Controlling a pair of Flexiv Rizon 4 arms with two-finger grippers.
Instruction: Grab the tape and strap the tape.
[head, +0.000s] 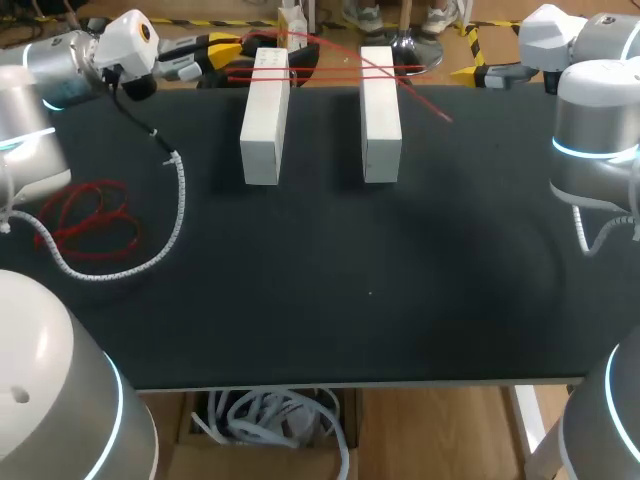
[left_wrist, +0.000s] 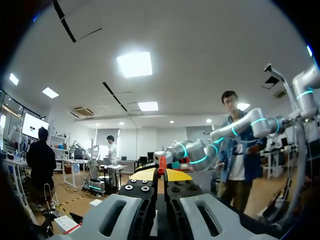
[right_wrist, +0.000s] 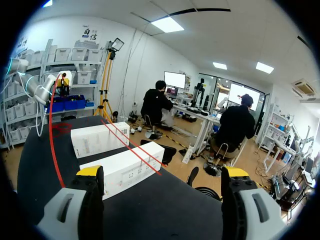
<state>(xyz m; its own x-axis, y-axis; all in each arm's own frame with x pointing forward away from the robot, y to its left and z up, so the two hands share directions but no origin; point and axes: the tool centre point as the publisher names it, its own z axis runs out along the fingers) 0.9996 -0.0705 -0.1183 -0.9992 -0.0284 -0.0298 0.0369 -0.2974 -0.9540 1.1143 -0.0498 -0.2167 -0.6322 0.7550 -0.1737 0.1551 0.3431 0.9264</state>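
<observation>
- Three red tapes are in play. One runs from my left gripper over the tops of both blocks at the far side of the table, and I count three strands there: two about level and one slanting.
- One loose end of the slanting strand pokes out past the right-hand block and hangs in the air above the table.
- One left gripper (left_wrist: 161, 172), with its yellow tips pressed together and a bit of red tape pinched between them. It hangs at the far left corner, just beside the left-hand block.
- One right gripper (right_wrist: 162, 172), with its fingers spread wide and holding nothing. It sits at the far right edge, well apart from the tapes.
- Two white blocks, left-hand block (head: 265, 120) and right-hand block (head: 381, 115), lie side by side with a gap between them.
- The block sides carry small dark marks, too small for me to read.
- One loose red coil (head: 90, 215) lies on the table's left side, with one white spiral cable (head: 150, 255) curving around it.
- One black table (head: 350, 300).
</observation>
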